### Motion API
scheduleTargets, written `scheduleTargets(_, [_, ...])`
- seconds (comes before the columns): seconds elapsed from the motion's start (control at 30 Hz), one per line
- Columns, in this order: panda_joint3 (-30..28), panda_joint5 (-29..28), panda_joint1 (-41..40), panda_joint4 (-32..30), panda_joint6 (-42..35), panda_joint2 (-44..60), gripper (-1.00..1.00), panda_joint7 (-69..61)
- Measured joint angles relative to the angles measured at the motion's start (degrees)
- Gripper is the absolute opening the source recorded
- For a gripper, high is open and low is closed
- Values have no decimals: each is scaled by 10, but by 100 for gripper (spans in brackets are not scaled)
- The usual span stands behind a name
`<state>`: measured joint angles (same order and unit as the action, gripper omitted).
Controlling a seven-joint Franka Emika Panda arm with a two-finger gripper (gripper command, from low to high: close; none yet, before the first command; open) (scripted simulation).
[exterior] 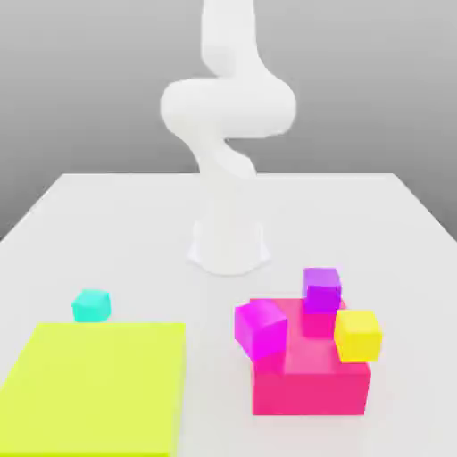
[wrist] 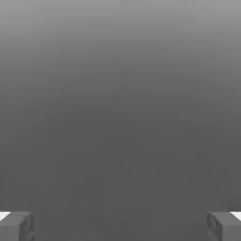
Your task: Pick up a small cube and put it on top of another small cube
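The gripper (wrist: 120, 226) is standing released and empty; no cube, apparently including the cyan cube (exterior: 90, 304), is lying near it yet.

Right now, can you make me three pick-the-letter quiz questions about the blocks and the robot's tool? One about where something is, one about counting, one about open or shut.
1. Where does the cyan cube sit?
A. On the table, beside the far edge of the yellow-green slab
B. On top of the pink block
C. Between the tool's fingers

2. How many small cubes rest on the pink block?
A. One
B. Three
C. Five

3. How is the tool?
A. Shut on a cube
B. Open, holding nothing
C. Shut and empty

Answers:
1. A: the cyan cube stands alone on the white table, next to the yellow-green slab.
2. B: the magenta cube, purple cube and yellow cube sit on the pink block.
3. B: the tool has its fingers far apart with nothing between.
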<state>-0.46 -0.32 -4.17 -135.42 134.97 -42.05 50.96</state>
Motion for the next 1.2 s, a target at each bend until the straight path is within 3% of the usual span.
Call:
scheduleTargets(0.63, [-86,-24,-346,-318,292,364,0,467])
scheduleTargets(0.73, [-91,13,-362,-329,341,425,0,466])
scheduleTargets(0.83, [-47,64,-389,-320,391,487,0,433])
scheduleTargets(0.93, [-4,71,-430,-309,442,549,0,427])
scheduleTargets(0.97, [2,72,-435,-307,452,561,-100,427])
scheduleTargets(1.2, [4,70,-438,-307,452,560,-100,429])
